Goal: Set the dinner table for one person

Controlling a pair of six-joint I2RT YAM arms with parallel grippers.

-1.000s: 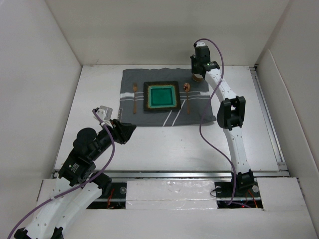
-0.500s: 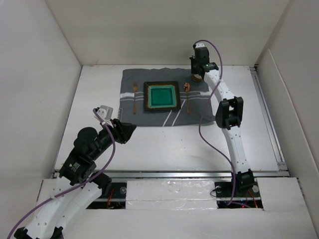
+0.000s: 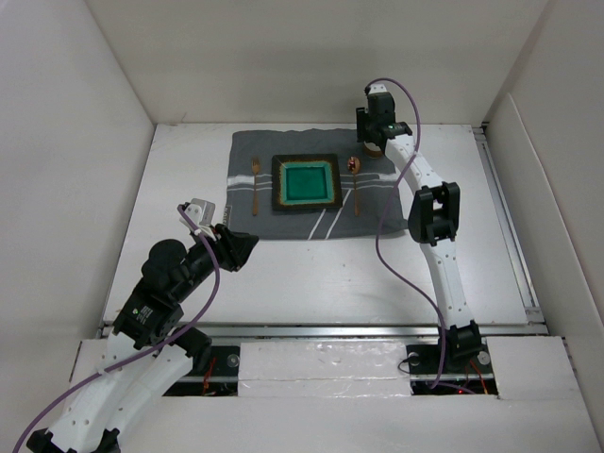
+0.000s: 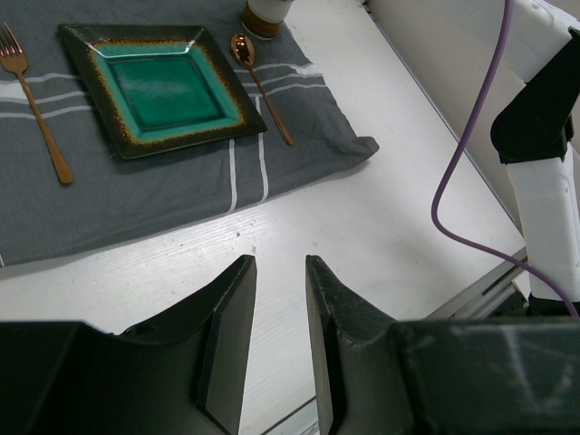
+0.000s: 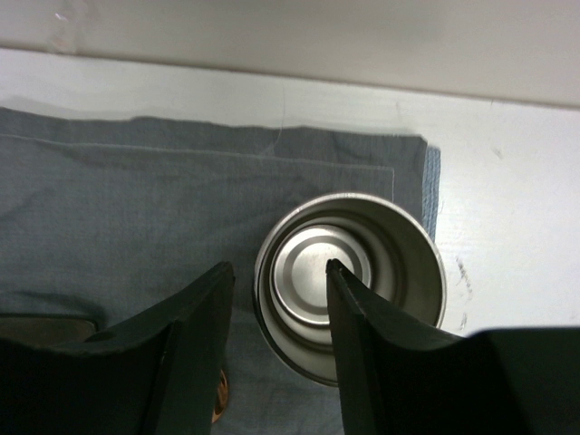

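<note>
On the white dinner table (image 3: 311, 283) lies a grey striped cloth (image 3: 321, 222) with a green square plate (image 3: 307, 182), a copper fork (image 3: 254, 179) to its left and a copper spoon (image 3: 355, 175) to its right. A metal cup (image 5: 399, 272) stands upright on the cloth's far right corner. My right gripper (image 5: 276, 267) hangs over it, open, with one finger above the cup's inside and the other outside its left rim. My left gripper (image 4: 279, 263) is open and empty above bare table near the cloth's front edge.
White walls enclose the table on the left, the far side and the right. The right arm (image 3: 432, 212) reaches along the cloth's right edge, and its purple cable (image 4: 453, 172) hangs beside it. A metal rail (image 3: 330, 330) runs along the near edge.
My right gripper has opened and lowered slightly above the cup. The cup, plate, fork and spoon have not moved. The left arm has barely moved.
</note>
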